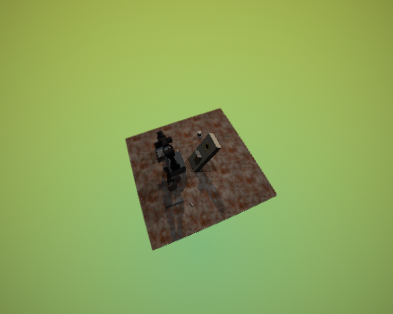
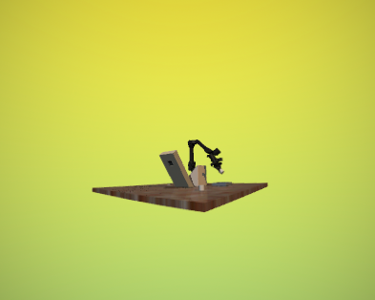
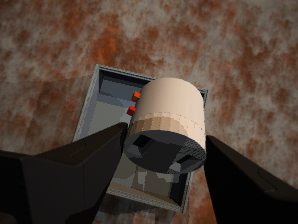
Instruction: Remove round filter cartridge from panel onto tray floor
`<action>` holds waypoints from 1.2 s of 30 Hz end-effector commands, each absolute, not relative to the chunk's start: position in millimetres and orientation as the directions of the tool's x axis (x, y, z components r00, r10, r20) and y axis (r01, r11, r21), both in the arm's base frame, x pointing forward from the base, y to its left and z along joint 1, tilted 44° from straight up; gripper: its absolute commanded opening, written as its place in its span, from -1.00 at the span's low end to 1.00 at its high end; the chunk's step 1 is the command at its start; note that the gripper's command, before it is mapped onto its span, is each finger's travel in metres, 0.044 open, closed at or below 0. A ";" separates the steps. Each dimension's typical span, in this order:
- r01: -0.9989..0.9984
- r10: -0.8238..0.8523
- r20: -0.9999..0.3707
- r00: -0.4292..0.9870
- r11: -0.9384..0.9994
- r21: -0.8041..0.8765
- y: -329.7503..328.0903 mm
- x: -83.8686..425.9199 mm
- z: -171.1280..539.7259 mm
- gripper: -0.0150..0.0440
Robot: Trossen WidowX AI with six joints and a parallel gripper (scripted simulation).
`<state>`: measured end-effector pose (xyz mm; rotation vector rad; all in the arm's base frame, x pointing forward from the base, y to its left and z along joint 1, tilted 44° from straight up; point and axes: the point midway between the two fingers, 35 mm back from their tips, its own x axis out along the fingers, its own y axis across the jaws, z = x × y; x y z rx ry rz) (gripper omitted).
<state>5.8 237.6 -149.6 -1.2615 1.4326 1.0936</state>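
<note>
The round filter cartridge [image 3: 171, 102] [image 2: 221, 171] has a pale cylindrical side and a dark face with two slots, which points towards the wrist camera. Two small red and orange tabs stick out from its left side in the wrist view. My gripper [image 3: 165, 135] is shut on it, one finger on each side near the dark face. It holds the cartridge up in the air above the tray [image 3: 102, 117] [image 2: 222, 183], which is grey and open-topped. The cartridge hides the tray's middle and upper right. The service panel [image 1: 201, 152] [image 2: 177, 168] leans on the table, with a small dark hole.
A pale block [image 2: 200, 176] stands beside the panel. A small light-topped cylinder [image 1: 199, 133] [image 2: 201, 187] stands on the mottled brown table [image 1: 247, 185] [image 2: 131, 191]. The arm partly covers the tray in the top view. The tray walls rise around its floor.
</note>
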 end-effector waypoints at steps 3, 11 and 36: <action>-0.992 -0.197 -0.972 -0.126 0.000 0.128 217.4 -21.1 -163.4 -0.49; -0.992 -0.196 -0.972 -0.126 0.000 0.128 205.7 -23.4 -180.1 -0.49; -0.992 -0.204 -0.971 -0.123 -0.002 0.126 168.6 -27.4 -216.0 0.40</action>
